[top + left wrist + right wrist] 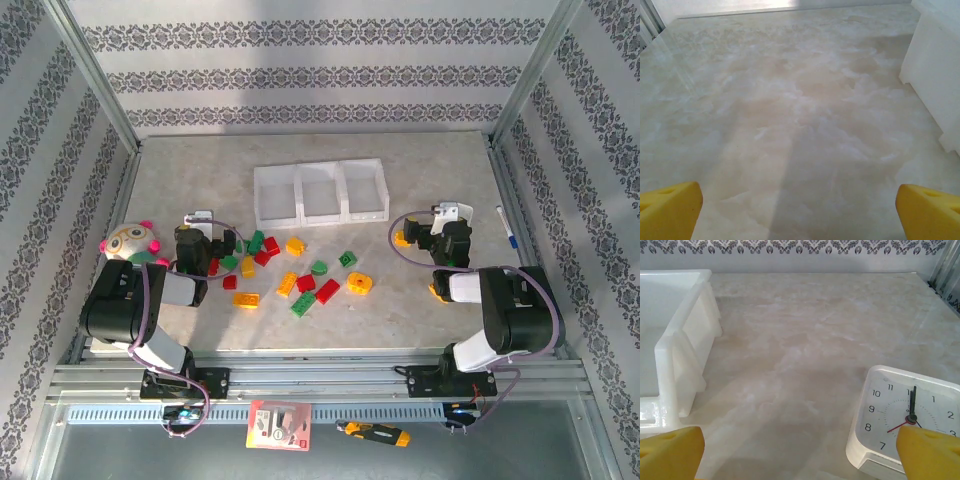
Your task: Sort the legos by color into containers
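The counter (790, 110) ahead of the left hand (800, 215) looks like smooth marbled stone or laminate with a soft sheen. The hand's fingers (667, 207) are matt yellow plastic. Left of the right hand (800, 455) the containers (687, 335) are milky, faintly glossy plastic. To its right the clock (890, 415) has a smooth white plastic case. Between the hands the legos (305, 283) are shiny plastic.

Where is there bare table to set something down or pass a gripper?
Free: the strip between the containers and the back wall; the patch from their right wall to the clock; the far-left patch beyond the plush toy. Crowded: the legos in front of the containers.
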